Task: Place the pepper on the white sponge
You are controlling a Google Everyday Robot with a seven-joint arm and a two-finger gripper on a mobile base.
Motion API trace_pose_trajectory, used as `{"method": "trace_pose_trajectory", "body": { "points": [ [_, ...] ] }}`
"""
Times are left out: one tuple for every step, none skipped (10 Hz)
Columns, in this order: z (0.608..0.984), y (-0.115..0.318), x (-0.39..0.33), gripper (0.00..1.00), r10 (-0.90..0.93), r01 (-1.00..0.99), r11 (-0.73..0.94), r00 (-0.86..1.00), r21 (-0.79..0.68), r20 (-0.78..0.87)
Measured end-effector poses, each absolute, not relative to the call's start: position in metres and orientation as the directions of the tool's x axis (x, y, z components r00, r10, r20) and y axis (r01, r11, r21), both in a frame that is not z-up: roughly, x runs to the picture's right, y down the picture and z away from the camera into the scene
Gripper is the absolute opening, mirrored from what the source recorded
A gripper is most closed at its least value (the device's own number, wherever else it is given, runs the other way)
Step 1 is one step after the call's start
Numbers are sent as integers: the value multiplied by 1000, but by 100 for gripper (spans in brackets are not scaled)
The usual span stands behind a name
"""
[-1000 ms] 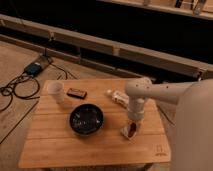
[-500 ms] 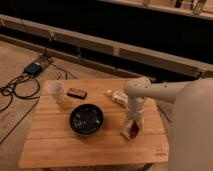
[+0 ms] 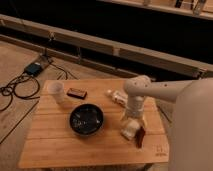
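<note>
Gripper (image 3: 134,120) hangs right above the white sponge (image 3: 129,131); the pepper (image 3: 140,137) lies just right of it, its long axis pointing roughly at the camera. The fingers are open.

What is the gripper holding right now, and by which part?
Nothing. The gripper hangs low over the white sponge, and the pepper lies against the sponge's right side.

Single camera, high behind robot shoulder, looking down across whole wooden counter (image 3: 55,145) toward dark 12 o'clock wall; gripper (image 3: 133,123) at 4 o'clock.
</note>
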State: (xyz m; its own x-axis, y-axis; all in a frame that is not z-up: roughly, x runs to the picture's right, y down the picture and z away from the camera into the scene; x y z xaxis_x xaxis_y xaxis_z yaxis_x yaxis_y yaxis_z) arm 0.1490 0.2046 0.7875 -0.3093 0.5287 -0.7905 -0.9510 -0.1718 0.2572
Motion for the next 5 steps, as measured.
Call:
{"method": "trace_pose_trajectory", "body": {
  "points": [
    [785, 188, 134, 80, 565, -962, -163, -273, 218, -779],
    [782, 171, 111, 80, 605, -974, -154, -225, 164, -764],
    [783, 169, 112, 80, 610, -975, -150, -221, 163, -761],
    [782, 170, 116, 80, 608, -974, -153, -227, 169, -761],
    [782, 170, 114, 80, 608, -974, -152, -224, 166, -762]
  ]
}}
